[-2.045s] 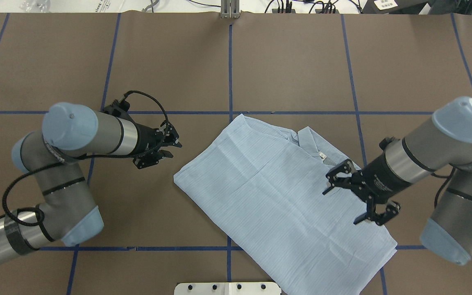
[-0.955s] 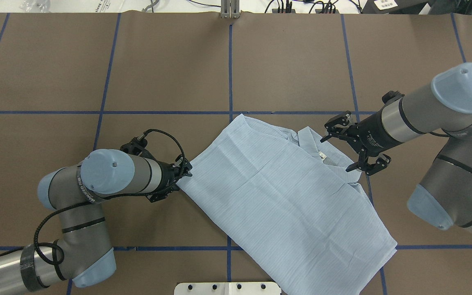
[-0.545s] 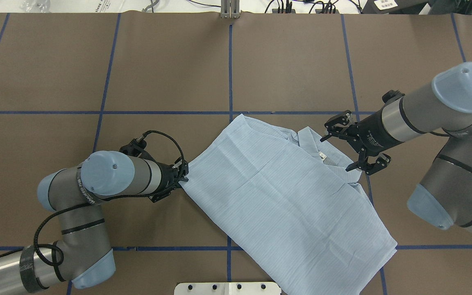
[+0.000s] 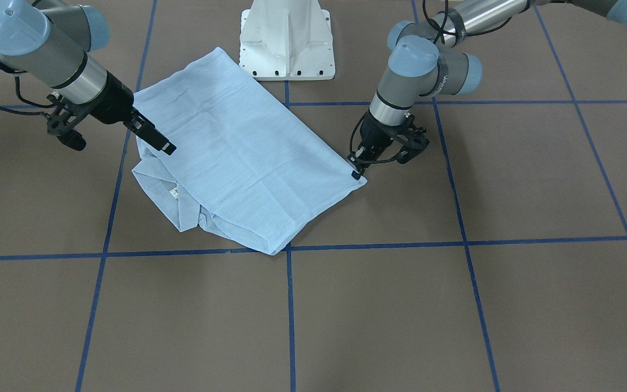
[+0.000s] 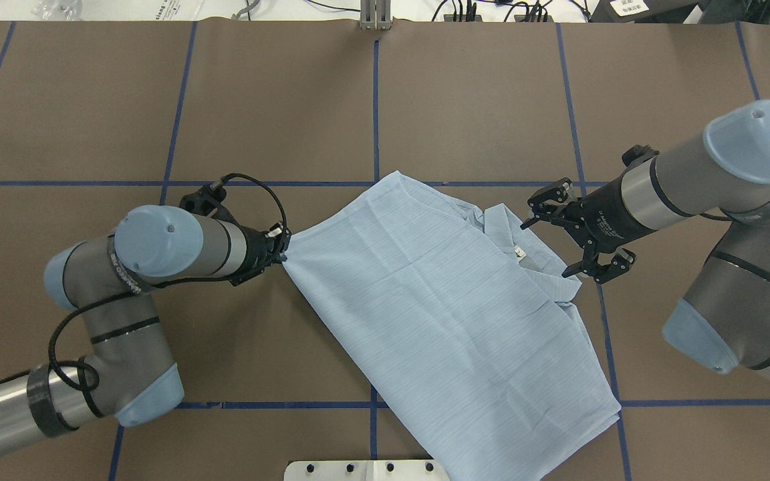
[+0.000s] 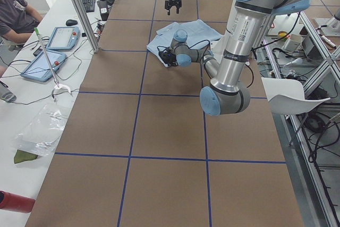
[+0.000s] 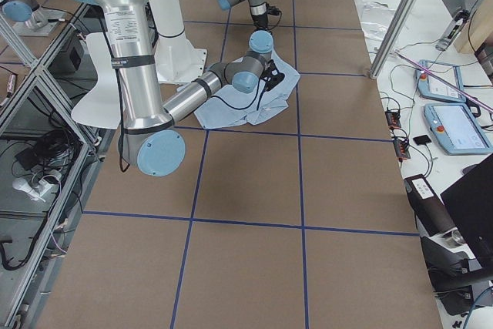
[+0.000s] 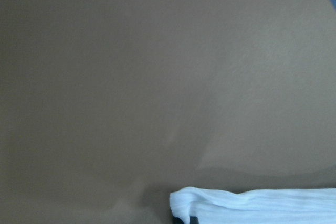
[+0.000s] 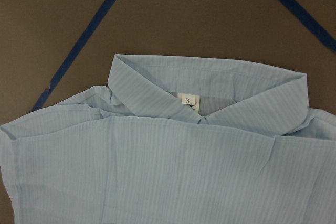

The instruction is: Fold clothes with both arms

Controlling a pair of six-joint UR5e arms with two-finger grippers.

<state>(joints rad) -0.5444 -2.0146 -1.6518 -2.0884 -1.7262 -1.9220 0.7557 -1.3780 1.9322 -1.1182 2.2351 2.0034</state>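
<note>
1. The left gripper [image 5: 282, 244] is clamped shut on one corner of the pale-blue striped shirt [image 5: 452, 321], with the cloth bunched between its fingertips.
2. From that pinch the folded shirt spreads flat across the brown table [image 5: 492, 100], away from the left gripper and towards the right one.
3. The right gripper [image 5: 547, 248] hangs with its jaws spread wide and holds nothing.
4. Directly ahead of the right gripper lies the shirt's pointed collar [image 9: 210, 85], opened upward, with a small white size label [image 9: 189, 99] inside it.
5. Blue tape lines [image 5: 376, 107] cross the table near both grippers.
</note>
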